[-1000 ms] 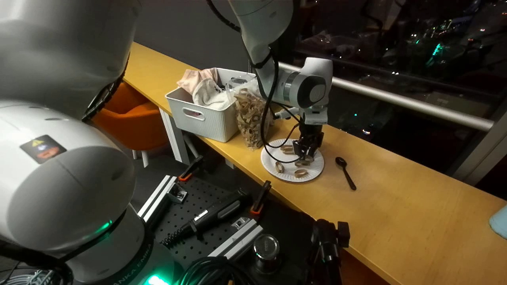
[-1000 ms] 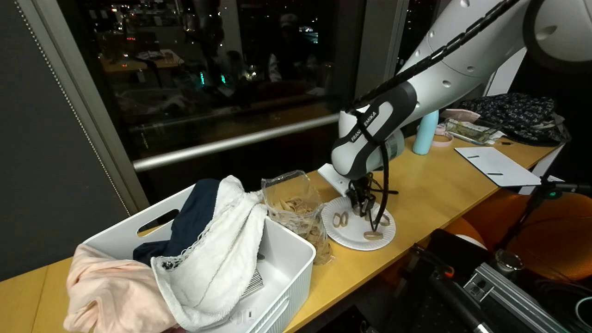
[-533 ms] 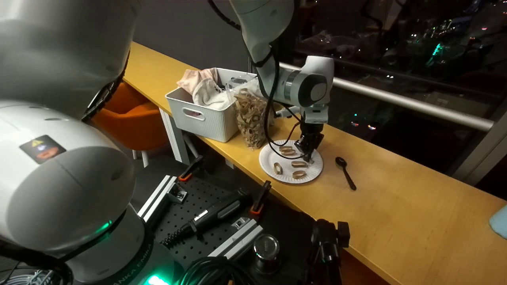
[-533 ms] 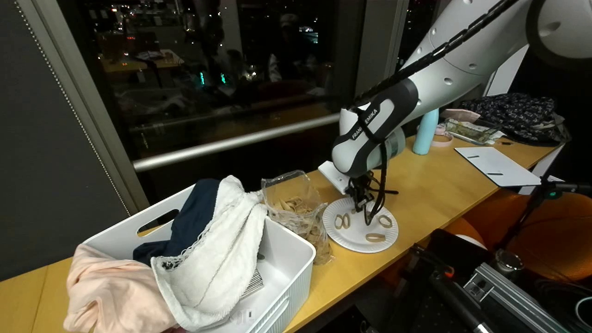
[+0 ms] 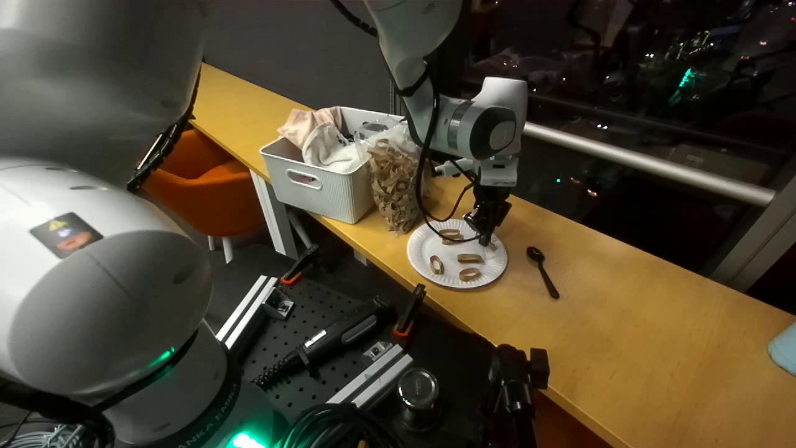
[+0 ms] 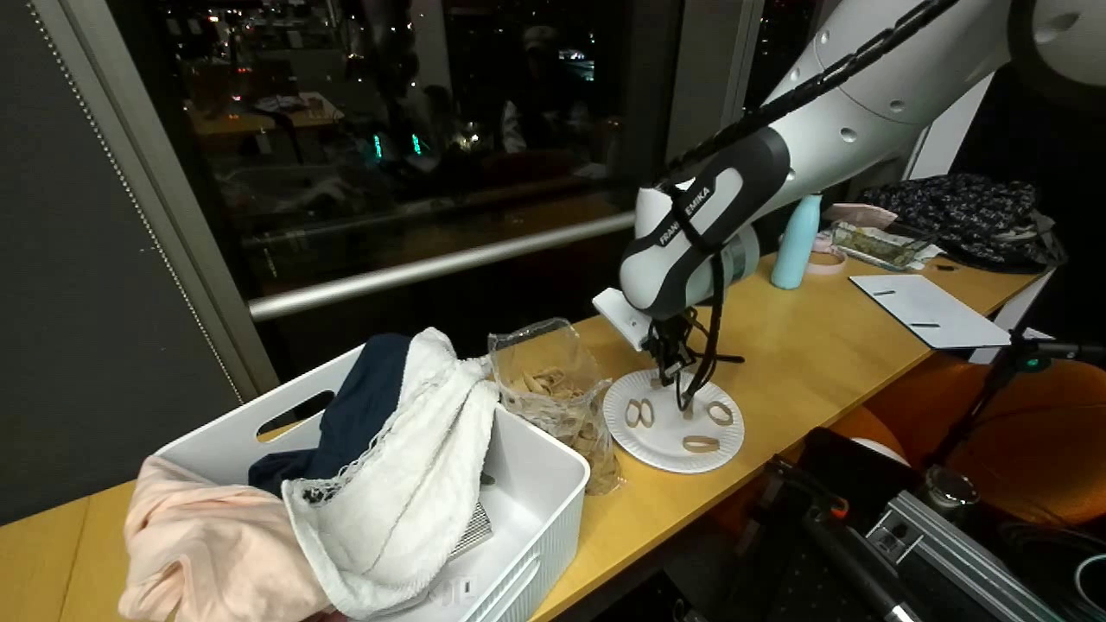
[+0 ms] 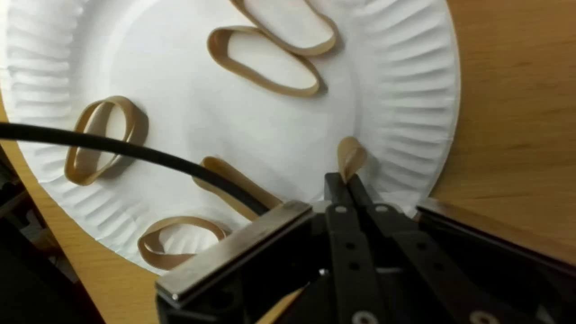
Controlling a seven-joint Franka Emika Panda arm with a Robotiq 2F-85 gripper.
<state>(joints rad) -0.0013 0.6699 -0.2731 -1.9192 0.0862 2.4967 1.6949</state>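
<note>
End effector [image 7: 346, 185]: drawn narrow, pinching one tan band [image 7: 351, 155] between the fingertips [image 7: 334, 186].
Pinched band: at or just over the paper plate [image 7: 411, 90], near the fluted rim, with a small loop poking out ahead.
Lift: higher than a second ago and narrower; probably a grasp gained, one band parted from the rest.
Loose bands [image 5: 470, 258]: lying on the plate, five in number, two of them close side by side.
Upper band of that pair: cut off by the top of the wrist view.
Cable [image 7: 112, 145]: looping across the wrist view, masking parts of two loose bands.
Hard to make out: most of the pinched band, hidden in the grip, and any contact with the plate (too tiny to settle in both exterior views).
</note>
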